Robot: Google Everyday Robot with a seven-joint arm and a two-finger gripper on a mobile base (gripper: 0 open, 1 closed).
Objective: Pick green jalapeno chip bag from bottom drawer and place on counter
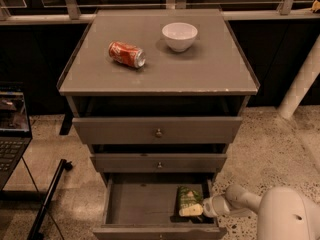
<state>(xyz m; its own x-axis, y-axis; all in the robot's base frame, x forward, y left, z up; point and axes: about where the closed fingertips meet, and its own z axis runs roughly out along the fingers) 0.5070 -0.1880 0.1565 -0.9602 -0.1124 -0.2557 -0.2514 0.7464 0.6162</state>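
Landmark: grey drawer cabinet (241,105), seen from above and in front

- Bottom drawer (135,204), lowest of the cabinet's three, pulled out; grey floor bare over its left and middle part
- Green jalapeno chip bag (188,195) lies in the right end of that drawer, close to the cabinet's right wall, long side running front to back, pale lettering facing up
- Gripper (192,210) reaches into the drawer from the cabinet's right-front side and lies against the near end of the bag, touching it. Cannot tell whether it is closed on the bag or only resting there
- White arm (280,216) stands on the floor just off the cabinet's front right corner
- Counter (165,71), the cabinet's top: red soda can (127,54) on its side, left of centre; white bowl (179,35) upright, toward the back, right of the can, the two apart
- Middle drawer (159,163) and top drawer (157,130) each pulled out a little, the top one further
- Laptop (11,134) open, well to the cabinet's left
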